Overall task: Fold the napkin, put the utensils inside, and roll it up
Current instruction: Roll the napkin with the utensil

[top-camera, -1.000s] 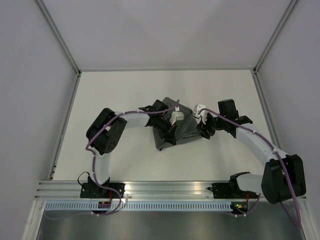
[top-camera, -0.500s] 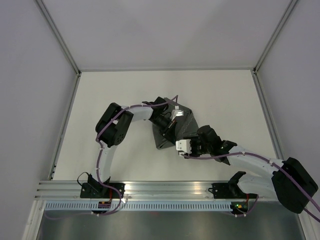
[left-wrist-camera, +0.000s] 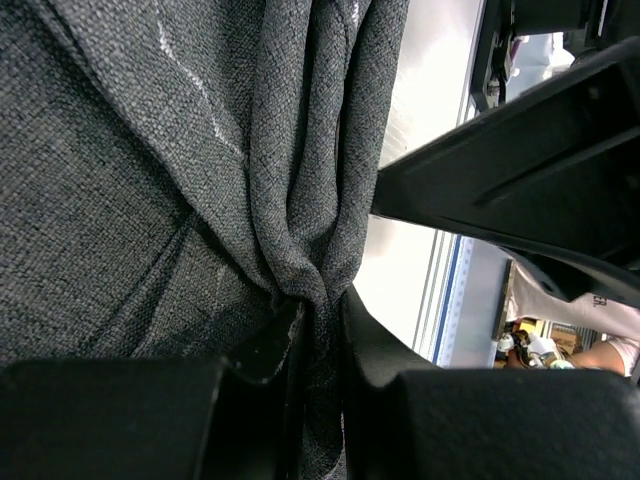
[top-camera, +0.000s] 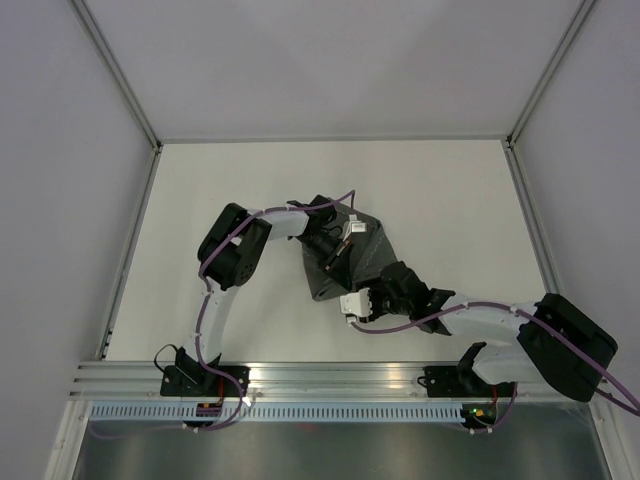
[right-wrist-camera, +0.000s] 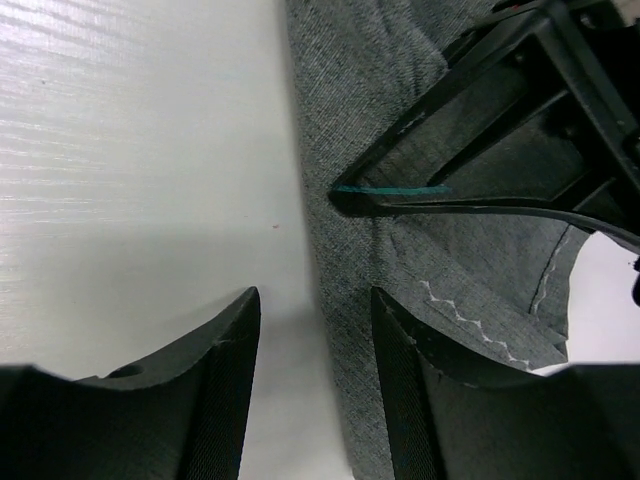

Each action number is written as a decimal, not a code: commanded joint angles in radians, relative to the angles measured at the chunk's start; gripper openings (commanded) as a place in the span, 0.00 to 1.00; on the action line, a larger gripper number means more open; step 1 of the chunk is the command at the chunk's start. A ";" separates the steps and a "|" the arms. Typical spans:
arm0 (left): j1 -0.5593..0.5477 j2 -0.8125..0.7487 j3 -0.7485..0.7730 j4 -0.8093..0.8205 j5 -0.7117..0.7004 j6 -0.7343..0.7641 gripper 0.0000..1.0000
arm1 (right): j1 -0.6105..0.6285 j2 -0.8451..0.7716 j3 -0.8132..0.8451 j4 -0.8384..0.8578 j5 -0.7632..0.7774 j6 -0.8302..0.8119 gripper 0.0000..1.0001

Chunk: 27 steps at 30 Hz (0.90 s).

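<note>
The napkin (top-camera: 365, 262) lies bunched in a dark grey heap near the middle of the white table (top-camera: 230, 180), no longer flat, with several layers folded over one another. In the left wrist view we see the napkin (left-wrist-camera: 150, 150) drawn into long upright pleats, a pale stitched line (left-wrist-camera: 205, 95) running across one layer. The pleats meet in a tight knot of cloth where the left gripper (left-wrist-camera: 318, 305) pinches them, its two fingers pressed onto the fabric from either side. From above, that left gripper (top-camera: 335, 252) sits on the heap's left part. The right gripper (top-camera: 372, 290) reaches in low from the near right, at the heap's near edge. In its own view the right gripper (right-wrist-camera: 315, 300) has its fingers standing apart with bare table (right-wrist-camera: 130, 150) and the napkin's edge between them. The napkin (right-wrist-camera: 400, 260) edge lies just beside its right finger, with a zigzag stitch (right-wrist-camera: 470, 322) showing near the corner. We find no knife in any view. An aluminium rail (top-camera: 330, 375) carries both arm bases at the near edge.
</note>
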 commanded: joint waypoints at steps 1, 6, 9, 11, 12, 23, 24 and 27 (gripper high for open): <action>-0.003 0.052 -0.009 -0.050 -0.104 0.035 0.02 | 0.011 0.043 0.017 0.071 0.032 -0.035 0.54; -0.003 0.054 -0.008 -0.053 -0.099 0.036 0.02 | 0.014 0.092 0.034 0.103 0.053 -0.037 0.53; -0.003 0.058 -0.005 -0.056 -0.096 0.038 0.02 | 0.015 0.100 0.043 0.097 0.046 -0.037 0.53; -0.001 0.058 -0.005 -0.058 -0.092 0.039 0.02 | 0.015 0.113 0.065 0.075 0.037 -0.033 0.54; -0.003 0.058 -0.003 -0.061 -0.090 0.039 0.02 | 0.017 0.132 0.071 0.061 0.037 -0.037 0.53; -0.001 0.064 0.008 -0.078 -0.076 0.058 0.02 | 0.015 0.210 0.143 -0.067 0.014 -0.050 0.40; -0.001 0.063 0.008 -0.078 -0.078 0.058 0.03 | 0.015 0.213 0.146 -0.078 0.010 -0.050 0.40; 0.000 0.064 0.011 -0.079 -0.079 0.061 0.04 | 0.017 0.225 0.161 -0.129 0.000 -0.052 0.37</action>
